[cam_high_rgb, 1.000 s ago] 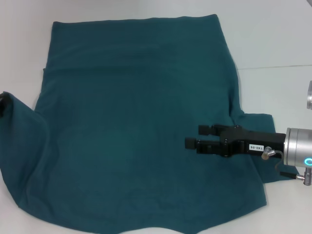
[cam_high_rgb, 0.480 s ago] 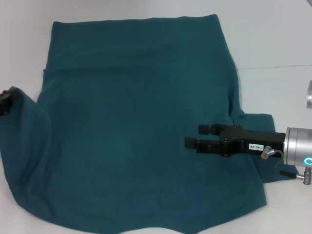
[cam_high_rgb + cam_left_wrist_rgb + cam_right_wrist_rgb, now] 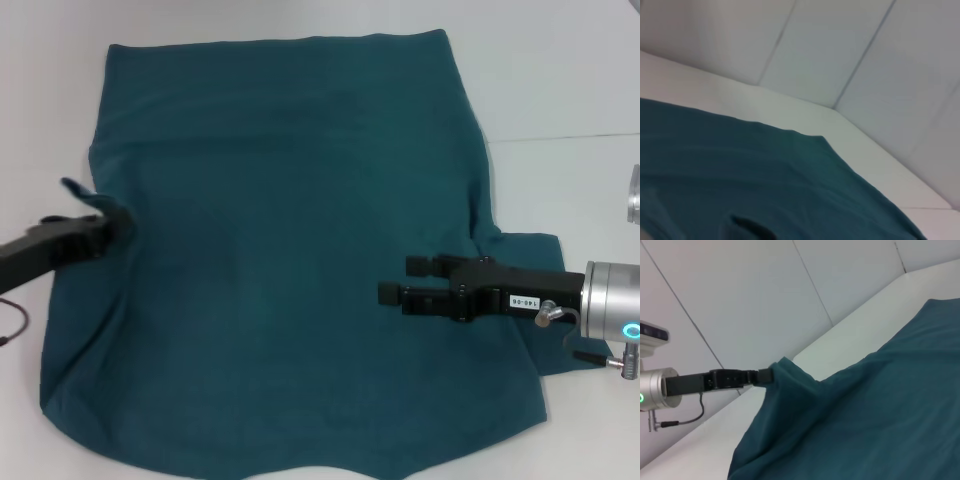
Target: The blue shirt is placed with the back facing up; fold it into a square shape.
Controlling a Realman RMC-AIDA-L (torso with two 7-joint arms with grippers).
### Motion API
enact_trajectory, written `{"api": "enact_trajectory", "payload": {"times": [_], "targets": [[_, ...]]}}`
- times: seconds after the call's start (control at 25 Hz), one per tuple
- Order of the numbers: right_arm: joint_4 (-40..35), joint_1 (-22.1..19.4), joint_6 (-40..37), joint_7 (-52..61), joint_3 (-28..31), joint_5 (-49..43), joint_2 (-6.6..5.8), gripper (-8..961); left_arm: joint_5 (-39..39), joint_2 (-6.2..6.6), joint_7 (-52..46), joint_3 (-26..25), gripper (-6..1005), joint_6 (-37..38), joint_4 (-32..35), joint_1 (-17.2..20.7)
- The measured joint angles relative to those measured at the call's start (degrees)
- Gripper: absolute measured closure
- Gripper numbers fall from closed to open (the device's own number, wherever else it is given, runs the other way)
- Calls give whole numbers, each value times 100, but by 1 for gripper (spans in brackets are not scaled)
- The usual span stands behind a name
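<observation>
- I'm looking down on a plain white table [image 3: 560,80] — pale and smooth, with a thin seam line running across its right part.
- The only thing lying on it is the blue shirt [image 3: 290,250], spread flat over most of the surface, plain side up.
- Its left edge is lifted off the tabletop — the rest lies flat, lightly wrinkled.

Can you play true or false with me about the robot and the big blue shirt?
1. The left gripper is pinching an edge of the blue shirt. True.
2. The right gripper is holding the shirt up in the air. False: it hangs open over the shirt, holding nothing.
3. The shirt is already folded into a square. False: it is mostly spread out.
4. The shirt lies on a white table. True.
5. White letters show on the shirt. False: plain cloth only.
</observation>
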Motion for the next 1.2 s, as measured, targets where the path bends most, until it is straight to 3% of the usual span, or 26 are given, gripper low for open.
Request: {"api": "enact_trajectory", "payload": {"times": [0.4, 0.68, 1.08, 1.16, 1.2], "targets": [[7, -33, -43, -65, 15, 0, 7, 56, -369, -10, 156, 415, 998, 176, -303, -14], [17, -35, -48, -65, 20, 0, 9, 57, -520, -22, 503, 713, 785, 244, -391, -2], [9, -35, -23, -18, 43, 19, 9, 56, -656, -7, 797, 625, 421, -27, -349, 113], [5, -35, -24, -18, 43, 40, -2, 56, -657, -6, 804, 613, 188, -95, -345, 142], [5, -34, -27, -16, 43, 50, -11, 56, -654, -6, 805, 613, 179, -139, -344, 153]]}}
